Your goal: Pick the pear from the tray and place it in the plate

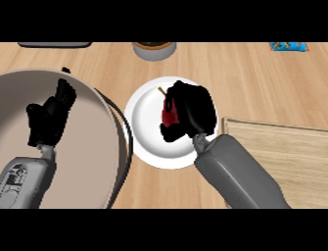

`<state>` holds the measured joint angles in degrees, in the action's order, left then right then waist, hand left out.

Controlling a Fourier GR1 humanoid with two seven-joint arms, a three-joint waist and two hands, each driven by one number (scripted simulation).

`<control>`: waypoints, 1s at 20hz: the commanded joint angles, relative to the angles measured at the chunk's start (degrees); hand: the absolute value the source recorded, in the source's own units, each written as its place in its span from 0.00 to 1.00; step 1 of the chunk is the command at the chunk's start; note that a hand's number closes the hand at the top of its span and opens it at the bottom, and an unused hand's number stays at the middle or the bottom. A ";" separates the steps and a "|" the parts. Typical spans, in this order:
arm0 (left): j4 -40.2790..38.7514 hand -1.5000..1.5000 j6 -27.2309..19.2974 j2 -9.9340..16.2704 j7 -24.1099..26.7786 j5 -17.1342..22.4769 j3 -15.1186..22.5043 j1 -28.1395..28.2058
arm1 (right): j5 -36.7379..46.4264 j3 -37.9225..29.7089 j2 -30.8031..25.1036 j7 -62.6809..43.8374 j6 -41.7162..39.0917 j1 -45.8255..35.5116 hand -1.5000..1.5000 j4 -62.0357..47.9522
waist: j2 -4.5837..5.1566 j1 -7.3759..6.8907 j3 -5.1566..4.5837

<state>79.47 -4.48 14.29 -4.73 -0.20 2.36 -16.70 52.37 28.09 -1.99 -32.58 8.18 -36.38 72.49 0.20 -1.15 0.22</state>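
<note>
A dark red pear [169, 115] with a thin stem shows just above the white plate [147, 111] at the counter's middle. My right hand [193, 109] is curled round the pear from the right and hides most of it. Whether the pear touches the plate I cannot tell. The wooden tray [300, 147] lies to the right of the plate, with nothing visible on it. My left hand [51, 115] stays open and still at the left, fingers pointing up, holding nothing.
A large beige round pan [7, 103] with a dark rim fills the left side, under my left hand, its edge close to the plate. At the counter's far edge stand a grey flat object [54, 44], a small jar [154, 50] and a blue item [289, 46].
</note>
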 commanded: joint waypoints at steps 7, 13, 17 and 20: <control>1.16 0.50 1.37 -0.15 -1.61 -0.79 0.56 -0.73 | -19.01 4.18 1.97 2.27 16.31 -7.41 0.00 -24.20 | 0.40 -1.48 -0.18; -1.14 0.50 0.91 -1.18 0.05 -1.67 0.75 -1.25 | -31.11 7.42 1.98 10.22 23.59 -8.17 0.00 -24.88 | 0.59 -1.76 -0.16; 1.39 0.50 -0.58 -1.71 -1.87 -1.98 1.35 0.19 | -36.01 1.50 1.99 16.20 28.53 -7.00 0.00 -19.89 | 0.16 -0.67 -0.14; 2.74 0.50 1.44 1.18 -2.64 0.72 -1.46 1.26 | -37.01 -2.80 1.99 17.99 30.91 -4.17 0.00 -15.85 | -0.32 0.77 -0.18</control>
<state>81.26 -4.47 14.14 -5.82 -1.00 2.61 -16.12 18.50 28.21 -0.03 -15.91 35.36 -42.36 51.72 0.22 -1.51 0.39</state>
